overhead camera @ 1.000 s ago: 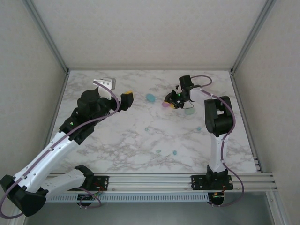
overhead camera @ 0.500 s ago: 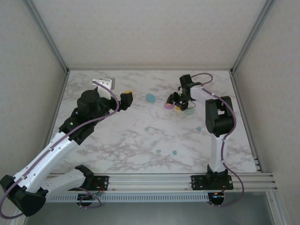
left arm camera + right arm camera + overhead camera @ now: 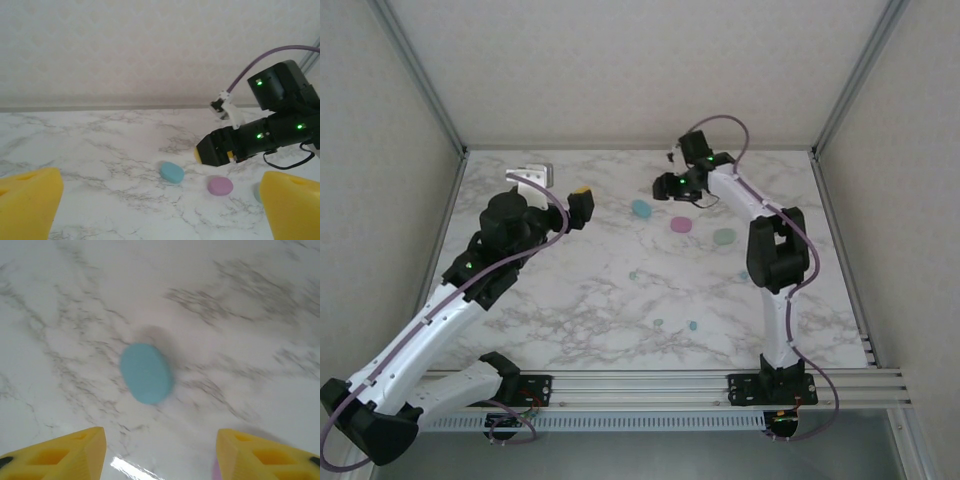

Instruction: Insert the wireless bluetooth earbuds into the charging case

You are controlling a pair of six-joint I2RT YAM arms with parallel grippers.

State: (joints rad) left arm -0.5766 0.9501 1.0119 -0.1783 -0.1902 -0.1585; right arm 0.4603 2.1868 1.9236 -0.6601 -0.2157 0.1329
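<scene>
Now the right gripper (image 3: 159,434), half open and empty, hovers beside the teal case (image 3: 146,373), whose long axis runs between its jaws; the left gripper (image 3: 582,200), wide open, is farther.

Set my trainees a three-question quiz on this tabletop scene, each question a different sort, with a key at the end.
1. True or false: the right gripper grips the blue case.
2. In the top view, which case lies between the other two? A the blue case; B the pink case; C the mint green case.
3. How many oval cases lie on the table?
Key: 1 false: its jaws stand open and the blue case lies on the table ahead of them. 2 B. 3 three.
</scene>
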